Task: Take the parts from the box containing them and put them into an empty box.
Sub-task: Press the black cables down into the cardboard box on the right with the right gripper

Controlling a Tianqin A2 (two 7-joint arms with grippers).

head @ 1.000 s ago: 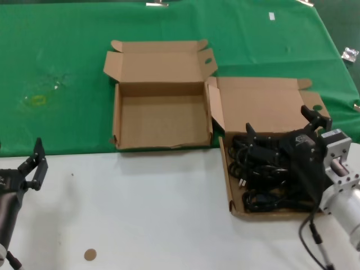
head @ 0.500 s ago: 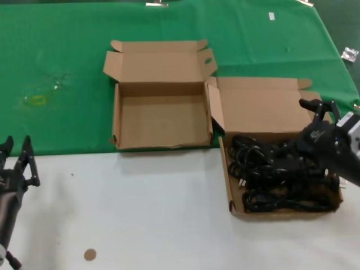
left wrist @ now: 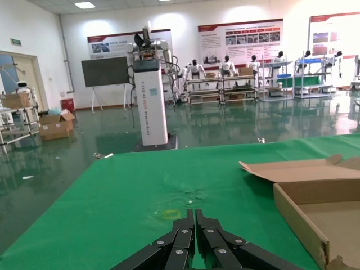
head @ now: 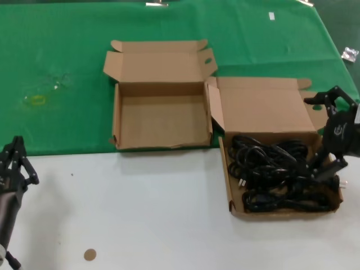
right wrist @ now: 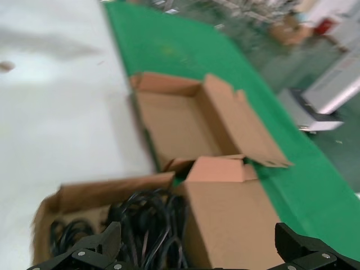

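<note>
The black power cords [head: 270,169] lie coiled in the right-hand cardboard box [head: 227,180], whose lid lies open behind it. The empty box [head: 163,121] stands to its left, lid open, on the green cloth. My right gripper [head: 313,135] is open wide and holds nothing, hovering over the right end of the cord box. In the right wrist view its fingers [right wrist: 107,239] straddle the cords [right wrist: 149,222] and the lid, with the empty box [right wrist: 169,121] beyond. My left gripper [head: 15,160] is shut and empty at the table's left edge; it also shows in the left wrist view [left wrist: 196,219].
The near half of the table is white [head: 157,214], with a small brown disc [head: 90,254] on it. The far half is green cloth [head: 62,67]. A small packet [head: 350,54] lies at the far right. The two boxes touch at a corner.
My right gripper has drawn back from among the cords to the box's right end, open and empty. My left gripper has stayed in place and shut.
</note>
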